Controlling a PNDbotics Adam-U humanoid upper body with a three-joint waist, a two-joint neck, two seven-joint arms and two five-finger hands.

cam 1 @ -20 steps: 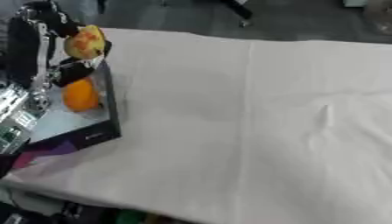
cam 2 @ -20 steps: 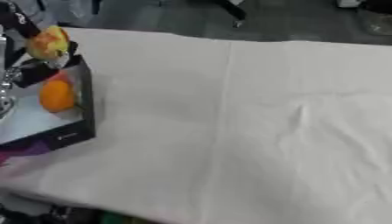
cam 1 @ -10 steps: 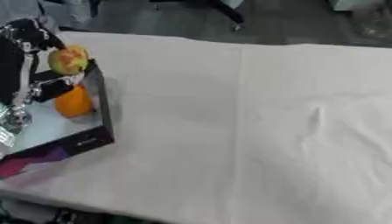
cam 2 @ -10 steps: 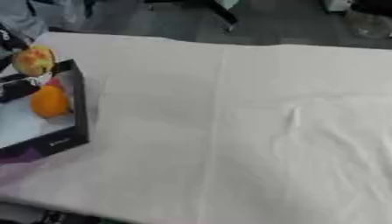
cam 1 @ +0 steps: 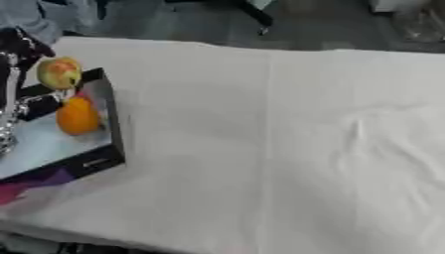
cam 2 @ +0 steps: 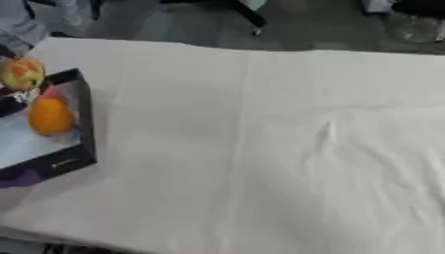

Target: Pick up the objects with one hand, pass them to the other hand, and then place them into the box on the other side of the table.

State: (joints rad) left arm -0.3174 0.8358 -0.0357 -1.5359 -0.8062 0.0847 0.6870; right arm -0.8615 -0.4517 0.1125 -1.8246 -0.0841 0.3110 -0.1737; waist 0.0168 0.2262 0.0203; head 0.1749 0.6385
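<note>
Holding yellow-red fruit (cam 1: 59, 73) over box (cam 1: 97, 158): left hand (cam 1: 26, 47), fingers curled round it; orange (cam 1: 77, 116) inside.

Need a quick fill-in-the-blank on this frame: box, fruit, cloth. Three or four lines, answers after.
1. The box sits at the table's ____ edge, as the views show it.
2. The fruit lying inside the box is ____ in colour.
3. The yellow-red fruit is at the box's ____ end, by the left robot hand.
4. The table is covered by a ____ cloth.

Answers: left; orange; far; white
</note>
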